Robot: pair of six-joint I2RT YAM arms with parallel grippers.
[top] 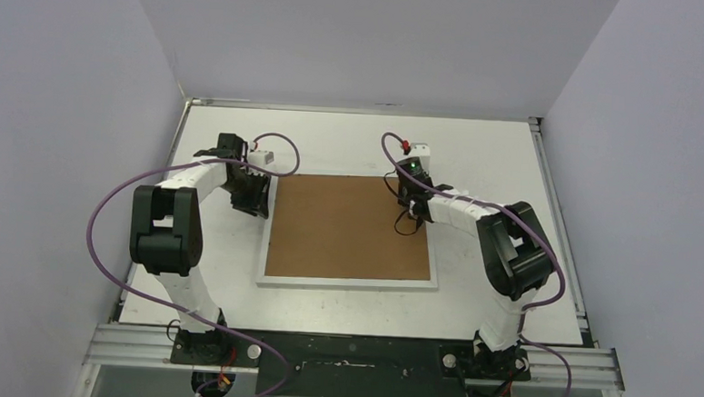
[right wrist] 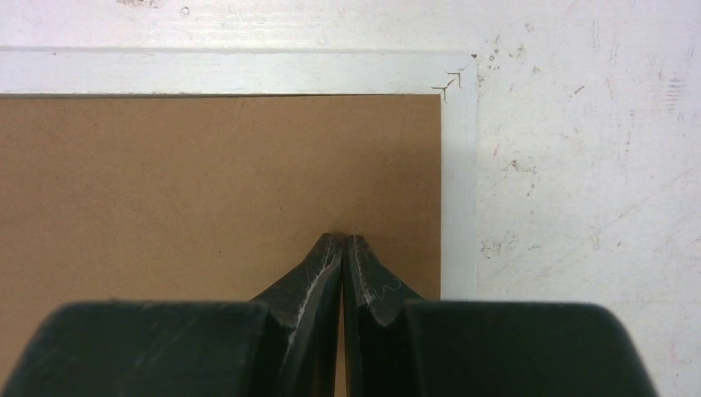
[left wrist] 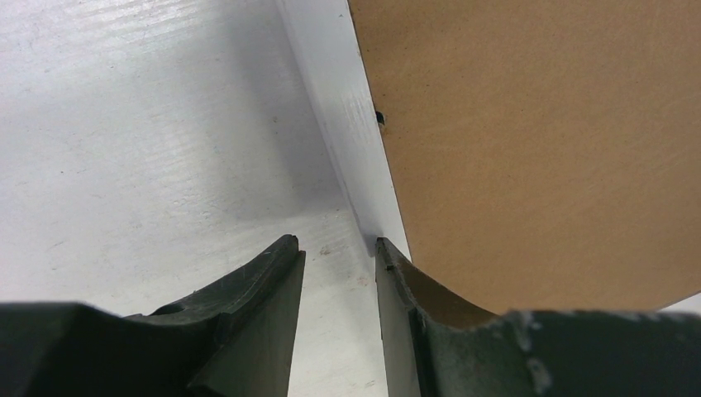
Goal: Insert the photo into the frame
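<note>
1. Table (top: 361,135): flat white painted surface, scuffed and flecked.
2. Frame (top: 348,282): thin white rectangular rails with mitred corners. It lies flat and back-up at mid-table.
3. Backing board (top: 351,228): plain brown matte sheet seated inside the frame, filling its recess. Whether the photo lies beneath cannot be told.
4. Left gripper (left wrist: 337,245): jaws partly apart at the frame's left rail, near the far corner, with nothing gripped.
5. Right gripper (right wrist: 342,238): jaws pressed together and empty, tips at the board near the far-right corner.
</note>
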